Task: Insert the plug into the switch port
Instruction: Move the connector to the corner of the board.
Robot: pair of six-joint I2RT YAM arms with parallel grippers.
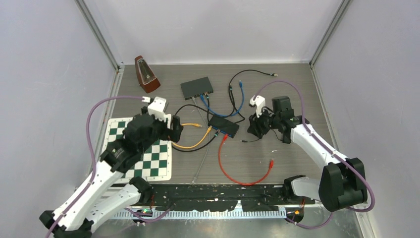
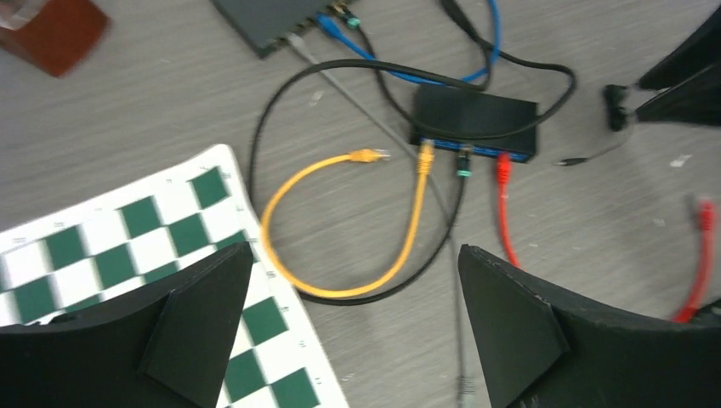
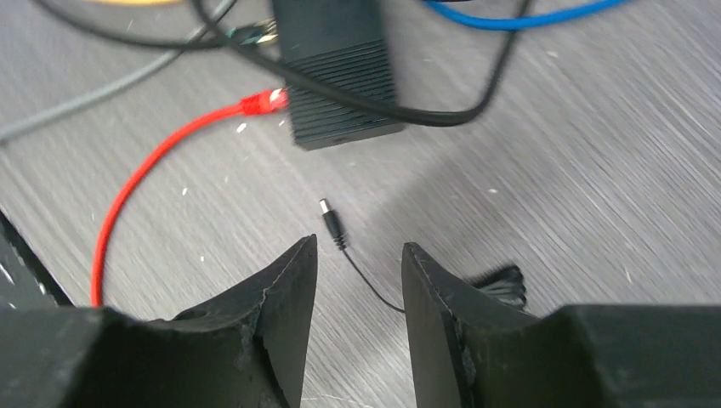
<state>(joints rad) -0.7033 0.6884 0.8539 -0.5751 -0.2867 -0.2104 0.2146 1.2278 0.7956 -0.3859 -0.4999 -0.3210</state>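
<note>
A grey wood-grain surface (image 1: 168,74) is seen from above, with a robot arm at each side. A small black switch (image 1: 224,126) lies near the centre, with a yellow cable (image 2: 340,285), a black one and a red cable (image 2: 503,170) plugged into its near face. The plug (image 3: 330,223), a small barrel tip on a thin black wire, lies loose on the surface at about 4 o'clock from the switch, near it but not touching. The right gripper (image 3: 359,246) is placed just behind the plug, jaws parted, nothing clamped; the wire runs back between its fingertips. The left gripper (image 2: 353,255) is spread wide and empty at 9 o'clock from the switch, over the edge of a green-and-white chessboard (image 2: 102,246). A second switch (image 1: 196,88) lies at 11 o'clock, and a brown metronome (image 1: 146,74) stands further out.
</note>
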